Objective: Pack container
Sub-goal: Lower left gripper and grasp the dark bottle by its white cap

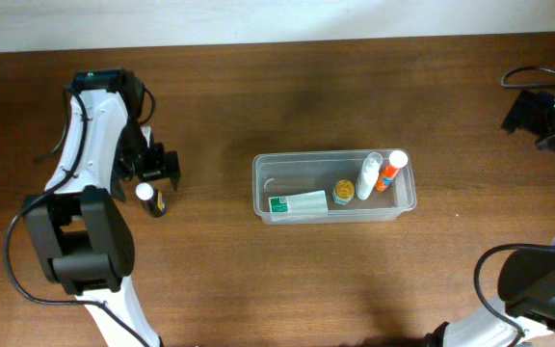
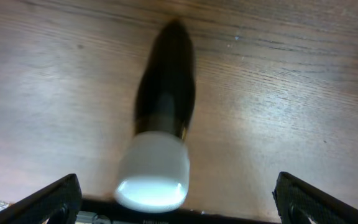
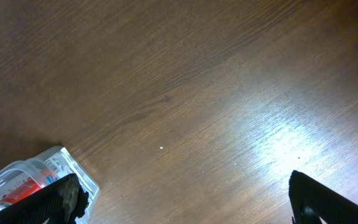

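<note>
Our left tool (image 1: 158, 173) stands wide near the table's (image 1: 210, 280) left edge, a smooth dark bottle (image 2: 166, 93) with a white cap between its fingers. The clear, round-cornered container (image 1: 292, 178) sits mid-table, with bare grained wood all round. The right tool (image 3: 182, 199) also gapes wide, near the far right corner.

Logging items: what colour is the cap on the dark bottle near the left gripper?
White cap, clearest in the left wrist view.
</note>
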### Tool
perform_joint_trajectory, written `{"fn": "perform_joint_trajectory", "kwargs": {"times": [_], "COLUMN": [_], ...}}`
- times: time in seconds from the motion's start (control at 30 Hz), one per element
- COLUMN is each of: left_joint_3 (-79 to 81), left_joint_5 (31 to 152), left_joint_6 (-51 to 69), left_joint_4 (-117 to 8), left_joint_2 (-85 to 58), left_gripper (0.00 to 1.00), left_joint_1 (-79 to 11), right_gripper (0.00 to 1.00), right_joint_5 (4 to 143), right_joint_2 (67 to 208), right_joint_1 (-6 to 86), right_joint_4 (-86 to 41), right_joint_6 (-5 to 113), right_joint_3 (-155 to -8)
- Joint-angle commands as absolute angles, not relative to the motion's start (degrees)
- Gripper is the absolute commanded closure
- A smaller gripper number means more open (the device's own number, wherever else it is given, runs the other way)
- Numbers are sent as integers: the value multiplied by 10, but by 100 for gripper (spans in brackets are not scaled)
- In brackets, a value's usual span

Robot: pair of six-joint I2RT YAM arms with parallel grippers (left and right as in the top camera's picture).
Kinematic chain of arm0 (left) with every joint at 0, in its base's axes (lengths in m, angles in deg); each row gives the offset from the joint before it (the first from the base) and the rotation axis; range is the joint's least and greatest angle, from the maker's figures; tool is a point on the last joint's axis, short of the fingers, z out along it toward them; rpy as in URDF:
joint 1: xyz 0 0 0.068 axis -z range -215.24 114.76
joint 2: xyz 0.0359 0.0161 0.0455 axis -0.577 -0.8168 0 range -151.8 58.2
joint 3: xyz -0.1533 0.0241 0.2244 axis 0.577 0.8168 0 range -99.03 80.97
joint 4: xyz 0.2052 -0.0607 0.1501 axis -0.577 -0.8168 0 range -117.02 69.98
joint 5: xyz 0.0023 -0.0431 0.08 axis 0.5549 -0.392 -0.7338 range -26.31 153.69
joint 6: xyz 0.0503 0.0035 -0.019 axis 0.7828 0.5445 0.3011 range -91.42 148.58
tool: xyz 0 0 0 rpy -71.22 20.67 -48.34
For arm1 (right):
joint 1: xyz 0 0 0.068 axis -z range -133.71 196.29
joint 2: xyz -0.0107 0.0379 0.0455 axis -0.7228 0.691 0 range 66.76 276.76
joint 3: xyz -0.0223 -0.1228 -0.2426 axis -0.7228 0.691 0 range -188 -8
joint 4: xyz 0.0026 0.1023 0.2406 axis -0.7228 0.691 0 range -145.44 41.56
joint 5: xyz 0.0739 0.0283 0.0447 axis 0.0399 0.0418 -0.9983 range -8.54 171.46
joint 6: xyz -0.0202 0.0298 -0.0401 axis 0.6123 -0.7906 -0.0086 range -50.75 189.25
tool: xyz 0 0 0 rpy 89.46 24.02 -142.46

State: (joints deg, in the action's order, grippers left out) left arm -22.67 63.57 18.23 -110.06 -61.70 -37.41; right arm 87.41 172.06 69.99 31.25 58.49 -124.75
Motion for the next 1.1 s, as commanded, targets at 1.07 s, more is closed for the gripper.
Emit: {"fn": "perform_joint_trajectory", "kwargs": {"times": [1.07], "left_joint_3": [-34], "left_joint_5": [624], "left_joint_6": [206], "left_joint_4": [-896], "left_joint_2": [-514], "left_gripper": [1], "left_joint_1": [-388], "right_gripper": [2], "right_joint_5": [873], "right_joint_2": [1723], "right_joint_1": [703], "right_joint_4": [311], "right_joint_6": [578], "right_joint_3": [-1245]}}
